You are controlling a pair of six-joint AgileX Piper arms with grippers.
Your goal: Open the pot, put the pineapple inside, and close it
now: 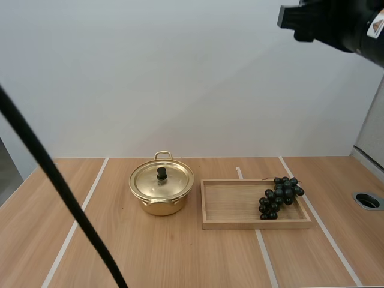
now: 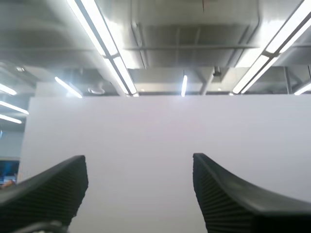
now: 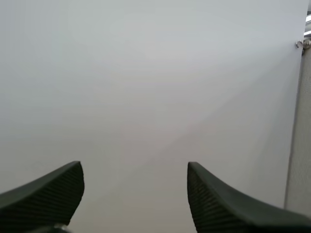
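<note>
Left tool point(image 2: 138, 164): the two black fingers point(image 2: 53, 187) are held wide apart, ribbed inner faces turned to each other, and nothing is gripped between them. Right tool point(image 3: 134, 167): it is likewise spread open and empty, its fingers point(image 3: 48, 191) standing well apart. A dark part of the right arm point(image 1: 333, 21) is seen in the high view, raised well above the desk point(image 1: 180, 258) and apart from everything on it. The desk is of light wood and is crossed by white lines point(image 1: 91, 192). On it, right of centre, a shallow wooden tray point(image 1: 255, 225) is laid flat. Just beside the tray's left edge, a golden pot point(image 1: 161, 207) is stood upright, with one loop handle point(image 1: 163, 155) turned to the far side; whether pot and tray touch cannot be told. The pot is closed by its golden lid point(image 1: 174, 181), which is seated level on the rim. A bunch of dark grapes point(image 1: 279, 195) is laid inside the tray, in its far right corner. A small black knob point(image 1: 162, 173) is set at the centre of the lid.
</note>
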